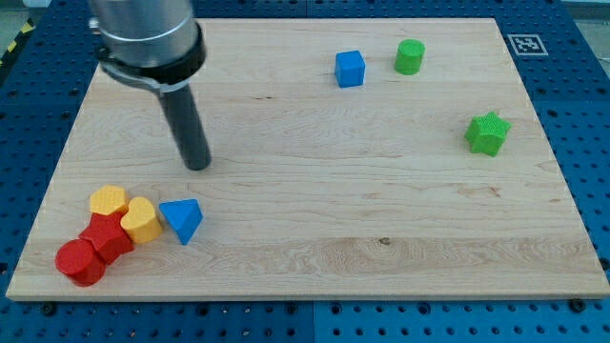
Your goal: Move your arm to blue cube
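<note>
The rod's tip (197,164) rested on the bare counter (305,238), at about nine o'clock on the board. No pincer was fitted, so no grasp state applied. The blue cube (350,69) stood well apart at two o'clock from the tip, beside a green cylinder (410,57); the path between looked unobstructed. A blue wedge (182,220) lay near the tip at six o'clock. A printed fiducial tag (525,43) marked the corner; no readable writing showed.
</note>
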### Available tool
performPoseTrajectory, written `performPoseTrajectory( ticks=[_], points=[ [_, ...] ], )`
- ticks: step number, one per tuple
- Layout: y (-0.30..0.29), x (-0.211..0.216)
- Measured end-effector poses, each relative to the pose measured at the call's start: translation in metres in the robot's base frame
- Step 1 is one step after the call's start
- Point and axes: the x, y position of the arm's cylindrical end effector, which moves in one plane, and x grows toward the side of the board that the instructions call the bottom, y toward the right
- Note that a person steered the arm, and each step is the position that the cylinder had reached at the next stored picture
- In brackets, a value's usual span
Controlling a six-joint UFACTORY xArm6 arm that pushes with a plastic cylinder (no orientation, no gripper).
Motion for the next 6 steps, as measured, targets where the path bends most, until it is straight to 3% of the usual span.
performPoseTrajectory(
  ticks=[6],
  points=[
    [0.125, 0.0]
  ],
)
